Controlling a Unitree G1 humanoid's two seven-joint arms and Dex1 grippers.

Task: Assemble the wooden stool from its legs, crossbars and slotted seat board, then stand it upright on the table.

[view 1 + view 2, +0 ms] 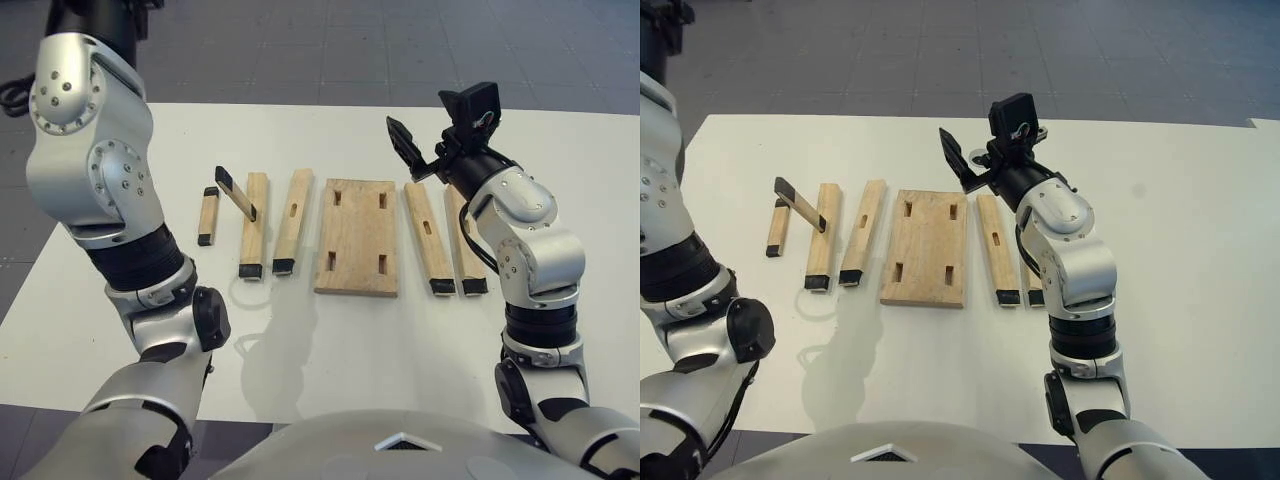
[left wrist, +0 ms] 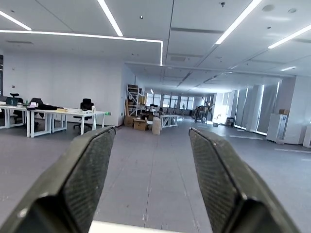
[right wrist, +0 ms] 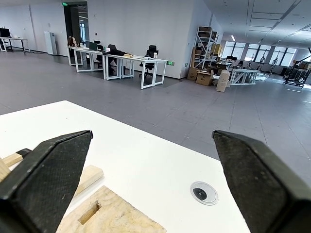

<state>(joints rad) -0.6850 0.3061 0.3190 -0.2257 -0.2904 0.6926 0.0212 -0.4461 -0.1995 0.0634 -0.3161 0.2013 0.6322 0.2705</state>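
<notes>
The stool is mostly in loose parts, laid flat in a row on the white surface point(image 1: 560, 200). This layout looks meant to put every piece within reach. The seat board point(image 1: 356, 237) lies in the middle with its four slots facing up. The left legs point(image 1: 254, 225) lie side by side just to one side of it, and the right legs point(image 1: 428, 238) just to the other. At the row's far left are the crossbars point(image 1: 208, 216): one lies flat, and the other is tilted, its lower end fitted into the slot of the nearest leg. One crossbar is already joined to a leg, so assembly appears to have begun.

The right arm is bent upward, elbow low. It holds the right pincer point(image 3: 151, 138) above the far ends of the right legs, jaws spread wide and empty, aimed across the surface. That looks like a ready pose before the next pick. The left arm is raised high at the left, and the left pincer point(image 2: 151, 131) points out into the room, its jaws also apart and holding nothing.
</notes>
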